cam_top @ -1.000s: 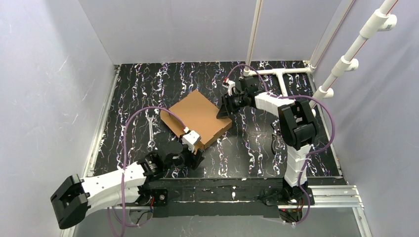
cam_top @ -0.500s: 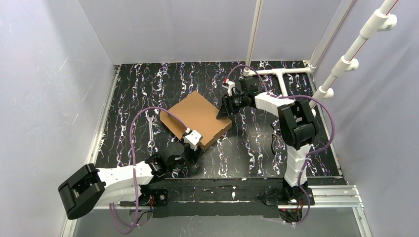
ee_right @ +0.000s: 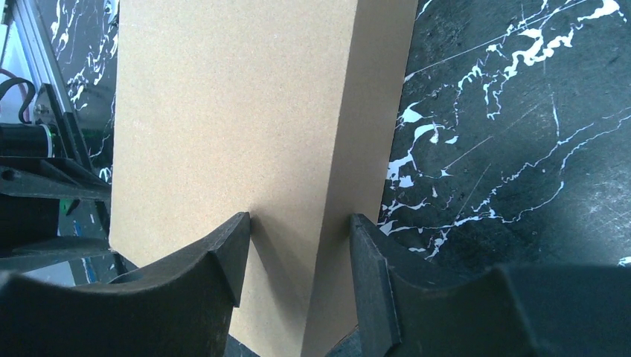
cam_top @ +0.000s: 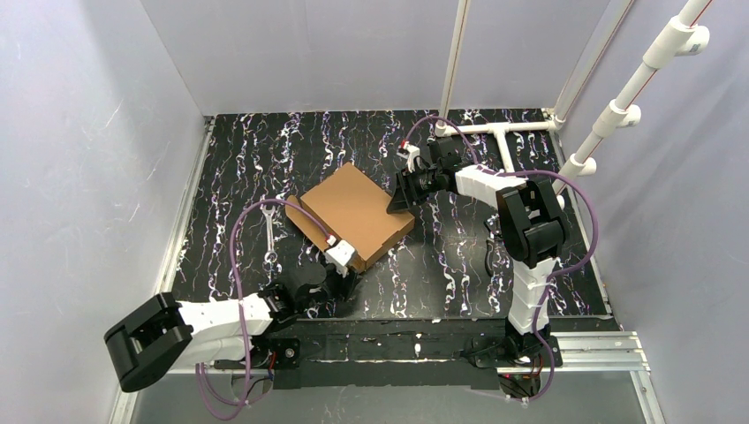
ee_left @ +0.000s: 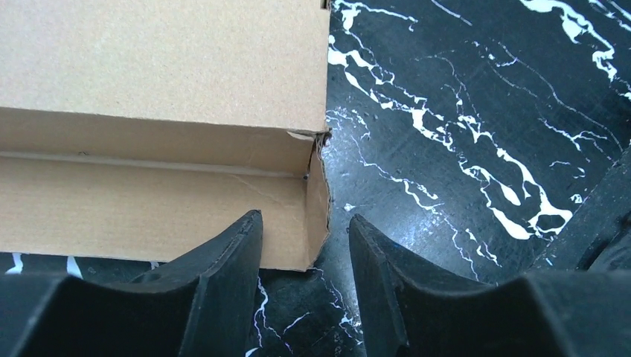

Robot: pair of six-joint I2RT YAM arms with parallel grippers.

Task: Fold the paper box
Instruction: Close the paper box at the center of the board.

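The right arm (cam_top: pixel 530 230) rises from its near-right base and reaches far and left. The left arm (cam_top: pixel 212 318) lies low along the near edge, stretched right. The paper box (cam_top: pixel 353 208) sits cornerwise in the middle of the table (cam_top: pixel 247 150). Only the wrist views show the grips. The right gripper (ee_right: pixel 300 223) pinches the box's right corner, one finger on top and one on the side wall. The left gripper (ee_left: pixel 303 223) stands spread, straddling the near corner's end wall. A wrench (cam_top: pixel 268 231) lies just left of the box.
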